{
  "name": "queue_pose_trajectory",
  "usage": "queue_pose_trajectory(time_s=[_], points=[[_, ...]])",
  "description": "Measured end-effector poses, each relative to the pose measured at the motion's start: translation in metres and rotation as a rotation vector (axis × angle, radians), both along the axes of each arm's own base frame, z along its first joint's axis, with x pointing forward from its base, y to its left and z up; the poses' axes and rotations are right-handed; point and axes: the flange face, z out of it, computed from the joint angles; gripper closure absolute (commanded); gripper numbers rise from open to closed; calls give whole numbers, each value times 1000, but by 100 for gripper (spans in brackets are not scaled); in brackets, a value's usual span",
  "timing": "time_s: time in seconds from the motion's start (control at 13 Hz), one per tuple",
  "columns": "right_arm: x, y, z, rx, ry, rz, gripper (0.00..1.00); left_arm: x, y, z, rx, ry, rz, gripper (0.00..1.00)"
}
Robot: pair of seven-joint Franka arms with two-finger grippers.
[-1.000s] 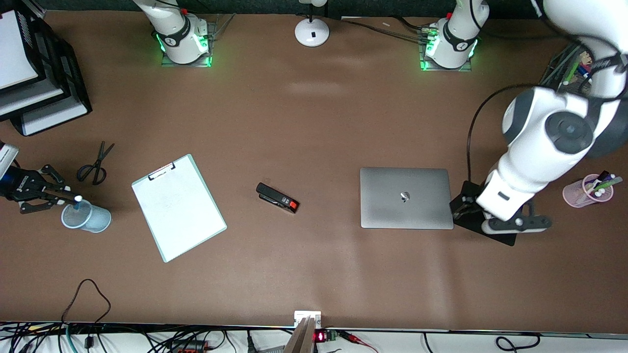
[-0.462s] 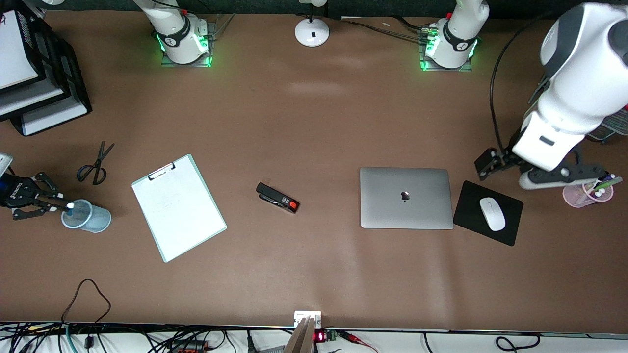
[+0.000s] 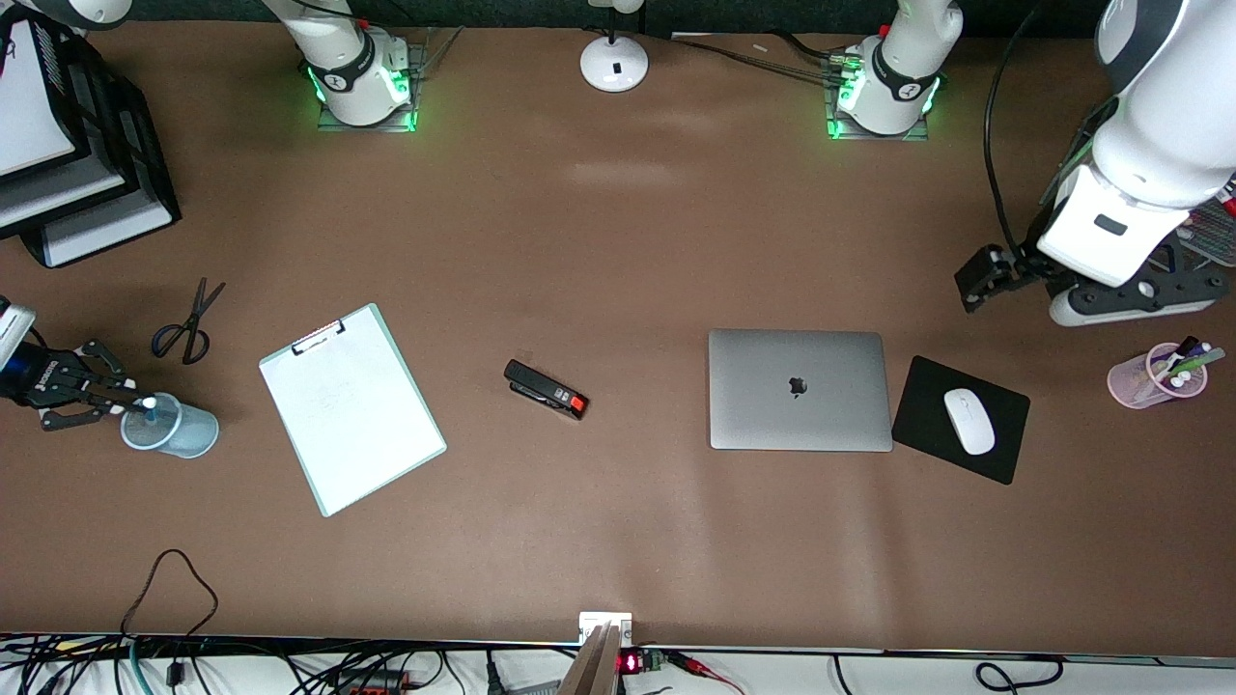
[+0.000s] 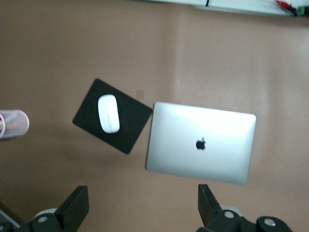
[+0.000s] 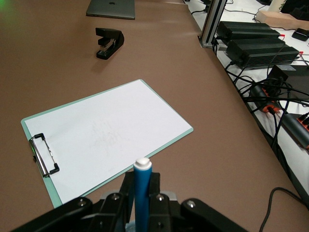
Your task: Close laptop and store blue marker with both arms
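The laptop (image 3: 800, 390) lies shut on the counter (image 3: 618, 241), lid logo up, so what is left is storing the marker (image 3: 147, 404). The right tool (image 3: 114, 398) holds it at the rim of the pale blue cup (image 3: 170, 426), white end up. The right wrist view shows the marker (image 5: 142, 193) standing nearly upright between the fingers, with the cup's rim just showing under them.

To do this step well, I judge the marker's lower end should sit clearly inside the cup's mouth before the grip is let go, and the tool should part only a little, so the marker slides down instead of tipping over the rim. The cup looks light; a sideways nudge from a finger could topple it, so the tool should lift straight up afterwards.

The right tool (image 5: 140, 205) is pinched on the marker's blue shaft, fingers pressed against it from both sides; whether it touches the cup I cannot tell. The clipboard (image 3: 351, 408) lies just past the cup from this tool, toward the laptop, and the scissors (image 3: 188, 323) lie near the tool.

The left tool (image 3: 995, 277) is rising away from the laptop, spread wide and empty, over bare counter near the mouse pad (image 3: 927, 405). Its wrist view looks down on the shut laptop (image 4: 202, 143) and the mouse (image 4: 108, 113) between its open fingers (image 4: 75, 208).
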Motion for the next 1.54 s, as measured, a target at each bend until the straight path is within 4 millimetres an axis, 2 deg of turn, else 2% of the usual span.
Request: queue_pose_trajectory(time_s=[0.54,0.92,1.31,1.54], points=[[1,1,-13,20,-31,16,99,-19,7,22,18,58,-85,0],[0,-1,-25,45,-35,4,98,-24,40,36,-15,56,-165,0],[-3,-18,-33,59,-52,-25,98,-35,53,42,-9,74,-167,0],[-4,-27,-44,69,-51,-42,98,-47,56,46,-19,74,-167,0]])
